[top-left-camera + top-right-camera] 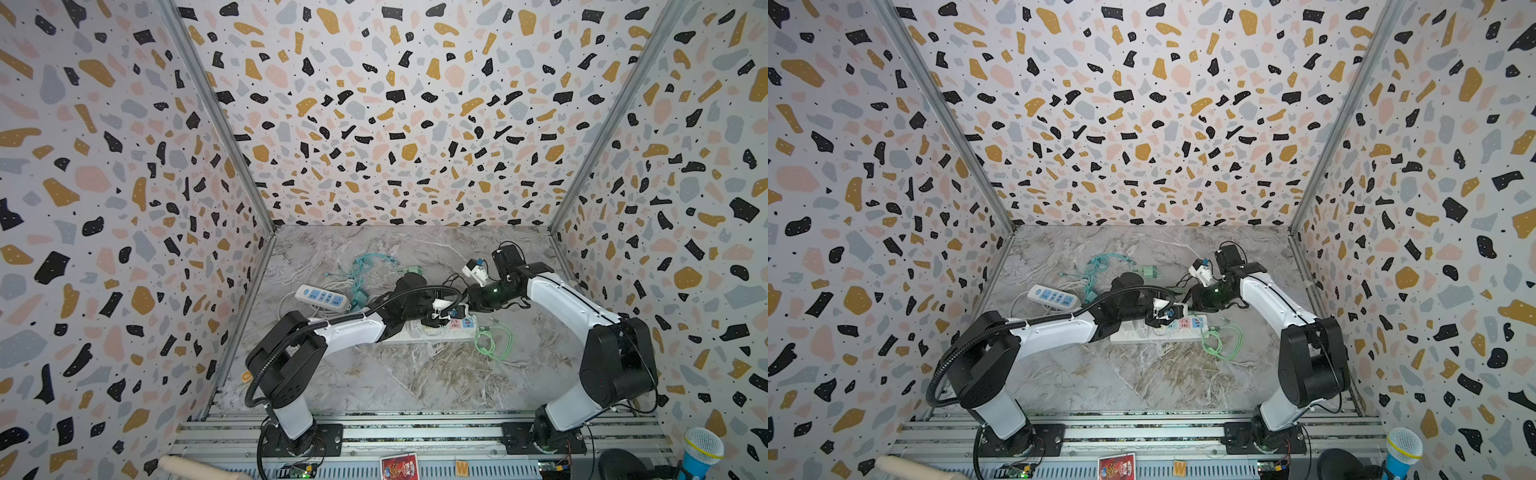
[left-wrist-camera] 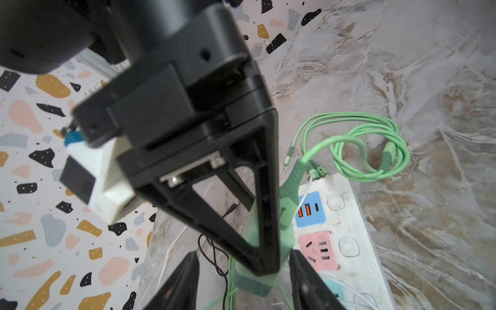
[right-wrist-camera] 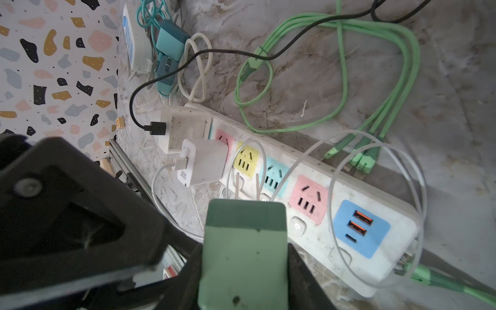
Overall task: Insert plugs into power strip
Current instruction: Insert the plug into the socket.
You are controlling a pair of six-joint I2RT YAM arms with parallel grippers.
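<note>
My right gripper [image 3: 244,271] is shut on a mint green plug [image 3: 245,236]. Its two prongs point at the white power strip [image 3: 295,188] and stand just short of the yellow and teal sockets. My left gripper [image 2: 244,279] is open, its fingers either side of that plug [image 2: 252,285] and of the right gripper's finger. A white plug [image 3: 204,163] sits in the pink end socket. A teal plug [image 3: 170,40] lies beside a smaller strip [image 3: 132,40]. In both top views the two grippers meet over the strip [image 1: 440,332] [image 1: 1167,332].
A coiled green cable [image 1: 492,340] lies right of the strip, and white and black cables cross it. Another green plug [image 1: 410,271] and tangled teal cable [image 1: 361,266] lie toward the back. The smaller strip [image 1: 322,297] sits at the left. Patterned walls enclose the table.
</note>
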